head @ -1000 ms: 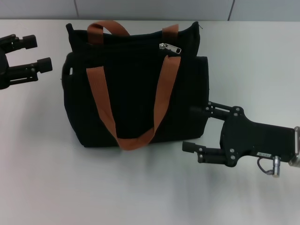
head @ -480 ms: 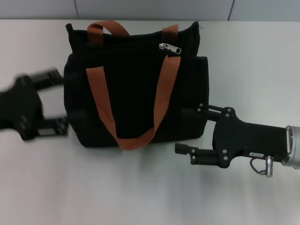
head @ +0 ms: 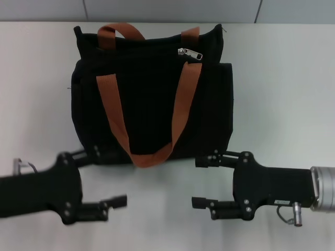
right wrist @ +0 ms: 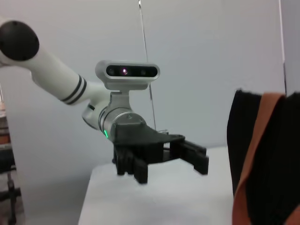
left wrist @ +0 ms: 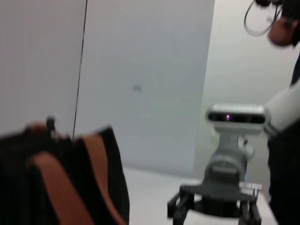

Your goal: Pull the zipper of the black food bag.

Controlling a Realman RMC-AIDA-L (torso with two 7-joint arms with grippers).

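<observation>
The black food bag (head: 149,104) stands on the white table (head: 282,78), its rust-orange handles (head: 180,110) draped over the near face. The silver zipper (head: 189,53) sits on the top track, right of centre. My left gripper (head: 111,176) is open, in front of the bag's near left corner, its farther finger close to the bag's bottom edge. My right gripper (head: 196,182) is open, in front of the bag's near right corner, pointing left toward the left gripper. Neither holds anything. The bag also shows in the left wrist view (left wrist: 61,183) and the right wrist view (right wrist: 272,159).
A grey wall (head: 172,10) runs behind the table's far edge. The left wrist view shows the right arm's gripper (left wrist: 213,208) farther off. The right wrist view shows the left arm's gripper (right wrist: 159,157) farther off. Bare table lies on either side of the bag.
My left arm has swung from beside the bag's far left to in front of its near left corner. My right gripper has moved left and nearer. The bag and zipper have not moved.
</observation>
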